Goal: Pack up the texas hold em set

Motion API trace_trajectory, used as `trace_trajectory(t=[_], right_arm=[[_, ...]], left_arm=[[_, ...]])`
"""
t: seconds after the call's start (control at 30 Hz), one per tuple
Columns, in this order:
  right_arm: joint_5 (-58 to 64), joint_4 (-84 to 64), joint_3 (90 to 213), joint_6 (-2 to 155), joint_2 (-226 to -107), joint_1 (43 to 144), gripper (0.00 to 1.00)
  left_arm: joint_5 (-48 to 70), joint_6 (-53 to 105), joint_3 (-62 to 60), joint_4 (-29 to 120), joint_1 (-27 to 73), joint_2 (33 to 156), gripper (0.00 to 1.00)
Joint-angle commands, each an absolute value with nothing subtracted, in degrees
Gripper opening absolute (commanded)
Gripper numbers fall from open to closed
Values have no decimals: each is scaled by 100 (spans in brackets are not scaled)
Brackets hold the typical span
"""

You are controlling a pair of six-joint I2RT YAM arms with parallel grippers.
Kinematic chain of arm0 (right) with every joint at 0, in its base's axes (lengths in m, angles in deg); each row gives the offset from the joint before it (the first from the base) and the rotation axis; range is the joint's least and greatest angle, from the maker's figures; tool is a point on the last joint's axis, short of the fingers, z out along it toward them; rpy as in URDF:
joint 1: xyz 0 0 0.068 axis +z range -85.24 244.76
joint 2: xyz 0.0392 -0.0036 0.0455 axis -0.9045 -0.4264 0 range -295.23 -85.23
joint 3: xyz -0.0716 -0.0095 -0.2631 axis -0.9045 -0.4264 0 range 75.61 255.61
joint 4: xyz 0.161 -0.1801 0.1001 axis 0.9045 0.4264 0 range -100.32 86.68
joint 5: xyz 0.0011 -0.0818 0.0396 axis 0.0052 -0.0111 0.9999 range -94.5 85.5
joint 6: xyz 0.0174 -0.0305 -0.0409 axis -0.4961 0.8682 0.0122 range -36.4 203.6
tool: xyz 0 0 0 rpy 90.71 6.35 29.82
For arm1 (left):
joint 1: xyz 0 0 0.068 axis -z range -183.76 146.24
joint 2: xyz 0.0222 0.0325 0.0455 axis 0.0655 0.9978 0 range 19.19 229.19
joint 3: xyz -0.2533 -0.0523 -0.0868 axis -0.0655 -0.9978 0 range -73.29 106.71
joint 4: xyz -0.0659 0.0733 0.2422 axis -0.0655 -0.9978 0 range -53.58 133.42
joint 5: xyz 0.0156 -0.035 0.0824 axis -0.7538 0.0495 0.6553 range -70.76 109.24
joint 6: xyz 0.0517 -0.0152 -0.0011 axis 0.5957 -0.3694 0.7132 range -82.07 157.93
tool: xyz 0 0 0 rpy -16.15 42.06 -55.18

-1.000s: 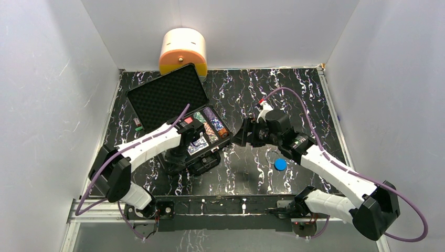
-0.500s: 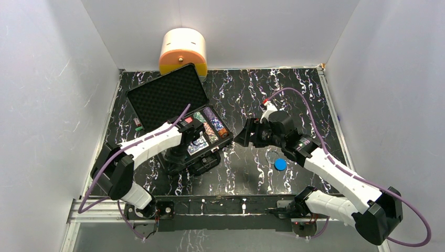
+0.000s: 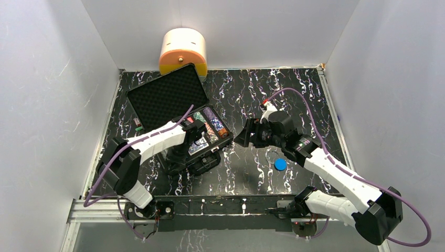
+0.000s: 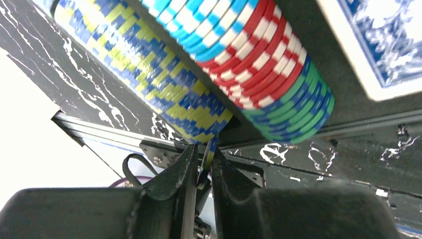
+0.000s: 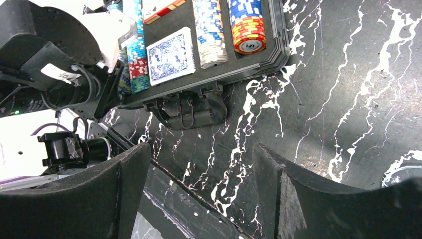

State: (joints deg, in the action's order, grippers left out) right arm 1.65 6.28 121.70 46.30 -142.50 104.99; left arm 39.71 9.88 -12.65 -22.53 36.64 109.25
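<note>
The table (image 3: pixel 294 94) is glossy black, veined white like marble. The briefcase lid (image 3: pixel 167 97) is lined in matt dimpled foam; the poker chips (image 4: pixel 259 59) look like smooth plastic.

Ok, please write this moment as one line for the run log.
left gripper: closed on yellow-blue chip at row end in case | right gripper: open, empty, beside case | blue disc: on table | lid: open

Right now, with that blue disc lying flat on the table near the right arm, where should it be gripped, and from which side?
Take the blue disc by its rim, pinching two opposite edge points, coming straight down from above. It lies flat on the table beside a clear round object, so only its thin edge offers purchase. The open right pincer is nearest, so likely best placed.
</note>
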Motion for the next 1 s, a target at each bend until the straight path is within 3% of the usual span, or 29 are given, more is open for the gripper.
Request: trace_trajectory(t=[0.0, 0.6, 0.97], right_arm=[[154, 454, 12301, 4697, -14192, 10499, 83], [305, 349, 12246, 4669, -14296, 10500, 83], [328, 346, 12215, 4674, -14297, 10498, 83]], left_arm=[[4253, 1060, -1124, -2083, 3586, 11016, 16], [4455, 931, -784, -2445, 3588, 10886, 21], [4406, 1001, -744, -2446, 3597, 10912, 14]])
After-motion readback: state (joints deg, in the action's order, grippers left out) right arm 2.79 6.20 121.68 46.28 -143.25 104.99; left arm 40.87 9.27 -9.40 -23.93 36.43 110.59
